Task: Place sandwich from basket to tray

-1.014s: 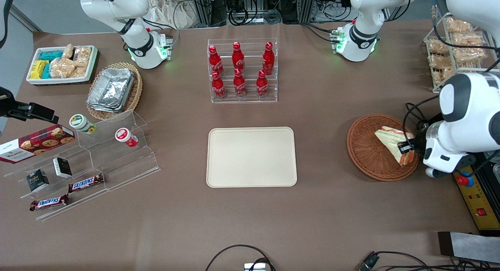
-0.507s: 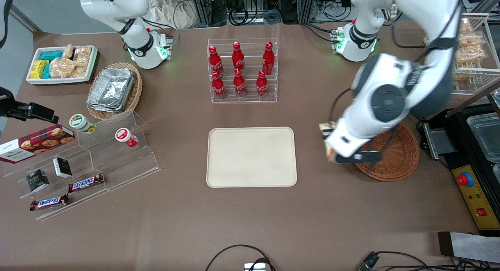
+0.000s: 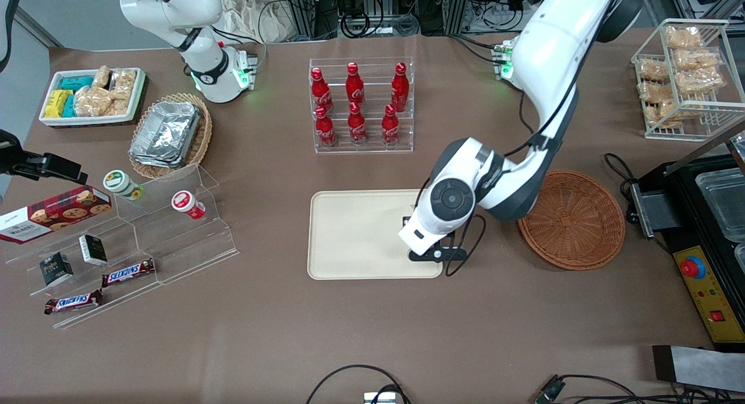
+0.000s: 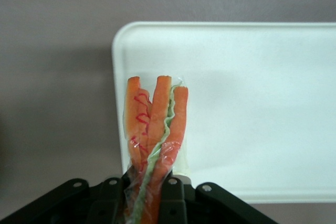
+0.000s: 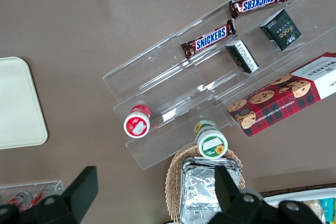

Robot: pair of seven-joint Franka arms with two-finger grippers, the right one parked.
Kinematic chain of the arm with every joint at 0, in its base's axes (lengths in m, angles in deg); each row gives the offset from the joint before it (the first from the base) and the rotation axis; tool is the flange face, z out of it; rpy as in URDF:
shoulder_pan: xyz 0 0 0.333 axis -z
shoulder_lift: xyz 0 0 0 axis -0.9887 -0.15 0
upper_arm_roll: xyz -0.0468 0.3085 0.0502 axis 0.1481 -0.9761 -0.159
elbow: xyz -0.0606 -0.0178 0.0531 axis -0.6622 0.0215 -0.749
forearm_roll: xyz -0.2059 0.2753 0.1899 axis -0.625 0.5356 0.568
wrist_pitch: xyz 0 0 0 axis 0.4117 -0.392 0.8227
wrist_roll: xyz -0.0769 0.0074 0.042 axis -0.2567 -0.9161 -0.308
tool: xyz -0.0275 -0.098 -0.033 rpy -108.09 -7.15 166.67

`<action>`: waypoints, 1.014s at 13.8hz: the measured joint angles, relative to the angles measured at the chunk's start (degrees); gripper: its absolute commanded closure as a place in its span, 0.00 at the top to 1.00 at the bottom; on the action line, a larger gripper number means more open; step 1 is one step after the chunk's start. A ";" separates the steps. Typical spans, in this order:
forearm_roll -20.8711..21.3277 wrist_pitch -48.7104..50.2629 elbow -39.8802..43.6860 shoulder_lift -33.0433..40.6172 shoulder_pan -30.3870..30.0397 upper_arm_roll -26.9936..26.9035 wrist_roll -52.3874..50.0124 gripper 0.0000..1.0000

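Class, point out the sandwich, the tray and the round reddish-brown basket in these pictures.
sandwich (image 4: 155, 129): left wrist view, orange filling edge, held in the tool (image 4: 140, 190).
tray (image 3: 355, 235): front view, bare floor.
basket (image 3: 573, 218): front view, woven floor.

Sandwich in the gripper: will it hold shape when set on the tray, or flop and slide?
The sandwich looks soft: its layers splay apart above the gripper, so expect some sag. Its clear wrap looks slick, so it may slide on the smooth tray. Held on edge, it will probably tip flat once released.
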State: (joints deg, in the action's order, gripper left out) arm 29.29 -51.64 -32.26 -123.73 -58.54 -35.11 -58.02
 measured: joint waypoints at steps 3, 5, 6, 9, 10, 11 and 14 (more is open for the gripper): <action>0.09 -3.65 0.32 -4.14 0.78 -0.01 1.43 0.25; 0.09 -3.85 0.69 -4.85 0.80 -0.06 2.08 1.00; 0.09 -3.82 0.99 -4.85 0.80 -0.12 2.18 1.00; 0.10 -3.33 2.07 -4.54 0.74 -0.29 2.31 1.00; 0.11 -2.18 2.58 -4.07 0.69 -0.40 2.33 1.00; 0.13 -0.25 3.03 -3.28 0.57 -0.57 2.36 1.00; 0.13 5.67 2.29 1.56 -2.47 -1.06 2.48 1.00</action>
State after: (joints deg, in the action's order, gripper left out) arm 29.42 -45.97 -29.97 -122.17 -61.01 -36.17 -55.54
